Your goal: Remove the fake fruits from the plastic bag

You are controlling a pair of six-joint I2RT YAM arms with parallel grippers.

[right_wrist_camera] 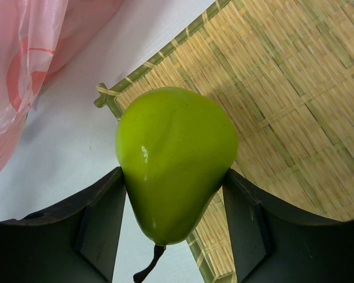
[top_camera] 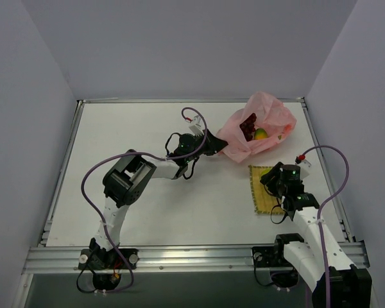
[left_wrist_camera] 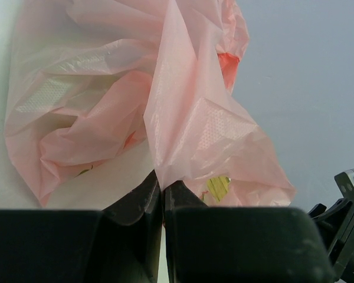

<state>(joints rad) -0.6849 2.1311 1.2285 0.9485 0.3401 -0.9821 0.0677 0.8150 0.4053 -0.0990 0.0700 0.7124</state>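
Two grippers, both loaded. Left gripper (left_wrist_camera: 162, 187) is clamped on a fold of the pink bag (left_wrist_camera: 189, 118), jaws pressed together with only thin film between them. Right gripper (right_wrist_camera: 176, 177) squeezes a smooth green fruit (right_wrist_camera: 177, 141), pear-shaped with its stem toward the wrist, outside the bag and over a corner of the woven mat (right_wrist_camera: 283, 88); we cannot tell if it touches the mat. We see the grape bunch (top_camera: 248, 126) and mango (top_camera: 261, 133) inside the bag's open mouth, far right of the table (top_camera: 147, 128). We judge the fruits light, hard and glossy, so slippery: grip across the widest belly, as here. Grapes are bumpy, so better taken mid-cluster. Bag looks flimsy and will drag easily; pinch it at the rim fold.
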